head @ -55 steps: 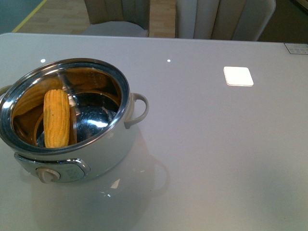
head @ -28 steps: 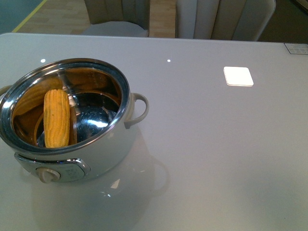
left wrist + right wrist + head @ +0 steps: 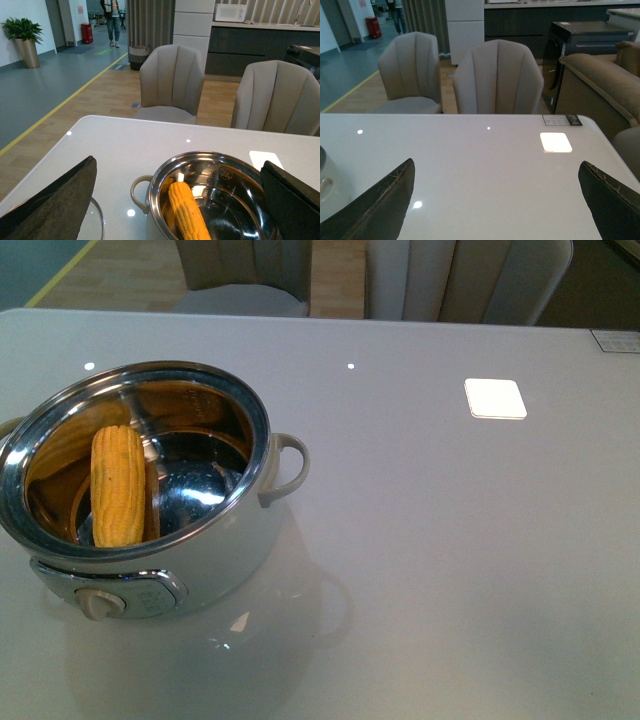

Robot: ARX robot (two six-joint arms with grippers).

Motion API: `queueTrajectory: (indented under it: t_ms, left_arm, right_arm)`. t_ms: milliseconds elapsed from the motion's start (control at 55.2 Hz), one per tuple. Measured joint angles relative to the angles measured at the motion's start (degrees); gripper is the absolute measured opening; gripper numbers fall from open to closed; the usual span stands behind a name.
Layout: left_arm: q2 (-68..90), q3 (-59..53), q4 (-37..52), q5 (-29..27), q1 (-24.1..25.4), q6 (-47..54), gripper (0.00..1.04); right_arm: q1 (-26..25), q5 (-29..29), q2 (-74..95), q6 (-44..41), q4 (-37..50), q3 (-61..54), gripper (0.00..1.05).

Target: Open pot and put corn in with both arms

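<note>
Steel-lined pot [image 3: 215, 560] sits lidless with yellow-orange corn [image 3: 118, 485] lying inside, just ahead of the left gripper [image 3: 175, 200], between its wide-spread fingers [image 3: 60, 200]. Embossed mark on the inner wall, unreadable. Pot's front knob [image 3: 97, 603] shows no legible text. Glass lid [image 3: 92, 222] edge is cut off beside the left finger. Right gripper [image 3: 495, 200] spread wide over bare table [image 3: 485, 170]; small label [image 3: 562, 120] too blurred to read.

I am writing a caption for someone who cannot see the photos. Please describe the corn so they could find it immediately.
On the grey table, look at the round electric pot with loop handles, its lid off. Inside its shiny steel bowl, the corn leans against the wall. It is the only yellow-orange, kernel-covered thing there; the orange beside it is only its reflection.
</note>
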Motion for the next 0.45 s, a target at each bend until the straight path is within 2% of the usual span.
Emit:
queueTrajectory:
  t_ms: [453]
  left_arm:
    - [0.0,0.0,0.0,0.0,0.0,0.0,0.98]
  right_arm:
    - [0.0,0.0,0.0,0.0,0.0,0.0,0.96]
